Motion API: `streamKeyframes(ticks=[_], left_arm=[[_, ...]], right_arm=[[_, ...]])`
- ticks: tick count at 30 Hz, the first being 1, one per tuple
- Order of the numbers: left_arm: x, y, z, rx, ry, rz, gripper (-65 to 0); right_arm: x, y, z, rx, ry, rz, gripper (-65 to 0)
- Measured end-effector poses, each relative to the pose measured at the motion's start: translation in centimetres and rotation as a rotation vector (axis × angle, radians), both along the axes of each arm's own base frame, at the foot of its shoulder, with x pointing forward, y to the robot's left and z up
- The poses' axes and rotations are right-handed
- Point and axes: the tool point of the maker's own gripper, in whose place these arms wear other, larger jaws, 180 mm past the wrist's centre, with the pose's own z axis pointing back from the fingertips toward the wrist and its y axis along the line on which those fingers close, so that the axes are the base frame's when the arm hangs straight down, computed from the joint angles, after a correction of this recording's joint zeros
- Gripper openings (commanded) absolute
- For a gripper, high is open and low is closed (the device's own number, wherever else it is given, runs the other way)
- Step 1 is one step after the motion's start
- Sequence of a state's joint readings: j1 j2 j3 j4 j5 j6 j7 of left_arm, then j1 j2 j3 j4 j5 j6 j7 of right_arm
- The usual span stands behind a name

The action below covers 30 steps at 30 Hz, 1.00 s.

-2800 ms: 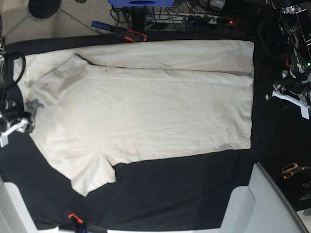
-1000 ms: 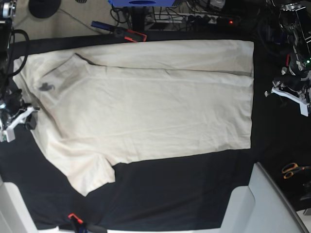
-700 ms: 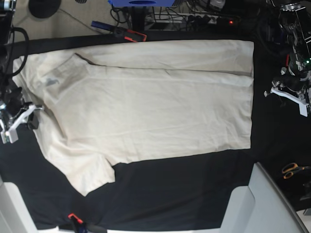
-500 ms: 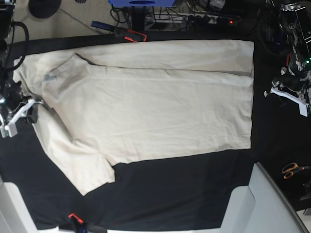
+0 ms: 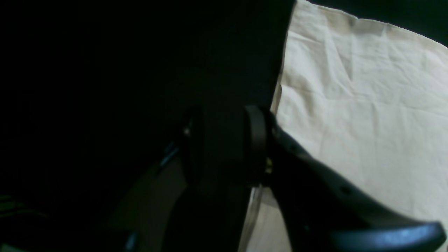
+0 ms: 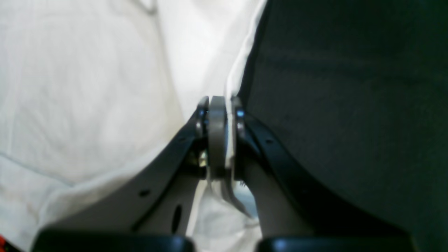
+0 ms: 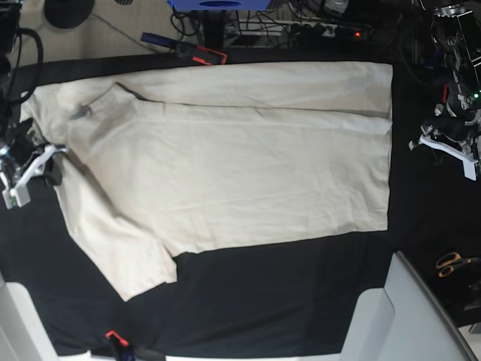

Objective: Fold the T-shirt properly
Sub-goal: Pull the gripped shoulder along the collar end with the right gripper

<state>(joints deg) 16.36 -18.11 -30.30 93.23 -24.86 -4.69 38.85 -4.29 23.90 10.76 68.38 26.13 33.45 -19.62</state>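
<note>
The cream T-shirt (image 7: 240, 165) lies partly folded on the black table cover (image 7: 285, 301), collar end at the left and hem at the right. My right gripper (image 7: 49, 167) is at the shirt's left edge. In the right wrist view it (image 6: 218, 117) is shut on a pinched strip of the shirt's edge, with the shirt (image 6: 87, 87) to its left. My left gripper (image 7: 418, 143) is just right of the hem and apart from it. In the left wrist view it (image 5: 224, 147) is open over the black cover, with the shirt (image 5: 367, 105) beside its right finger.
Orange-handled scissors (image 7: 451, 263) lie at the right edge. A grey-white bin (image 7: 406, 316) stands at the front right. A blue and red clamp (image 7: 184, 49) sits at the table's back edge, and a red clamp (image 7: 116, 338) at the front edge. Cables run behind the table.
My right gripper has moved a little toward the back while holding the shirt's edge. The collar area and its grey label have shifted back and right. The left arm has barely moved.
</note>
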Motion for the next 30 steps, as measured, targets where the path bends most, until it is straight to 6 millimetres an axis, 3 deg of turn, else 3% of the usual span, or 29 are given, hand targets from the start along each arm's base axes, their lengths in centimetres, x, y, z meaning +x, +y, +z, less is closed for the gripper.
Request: streamKeyframes(ticks=[3, 9, 15, 27, 30], left_arm=[[0.0, 0.0, 0.0, 0.0, 0.0, 0.0, -48.1], [0.0, -0.1, -0.1, -0.001, 0.001, -0.002, -48.1], [0.0, -0.1, -0.1, -0.002, 0.001, -0.002, -48.1], [0.2, -0.1, 0.0, -0.003, -0.004, -0.001, -48.1], [0.2, -0.2, 0.0, -0.004, -0.003, -0.003, -48.1]], right_arm=[[-1.0, 0.5, -0.3, -0.019, 0.042, 0.026, -65.0], [-0.9, 1.1, -0.3, 0.0, 0.044, 0.016, -64.5], [-2.6, -0.4, -1.3, 0.028, 0.118, -0.092, -64.7], [-4.5, -0.1, -2.5, 0.034, 0.163, -0.094, -64.1], [-4.8, 0.0, -2.7, 0.036, 0.173, -0.095, -56.7]])
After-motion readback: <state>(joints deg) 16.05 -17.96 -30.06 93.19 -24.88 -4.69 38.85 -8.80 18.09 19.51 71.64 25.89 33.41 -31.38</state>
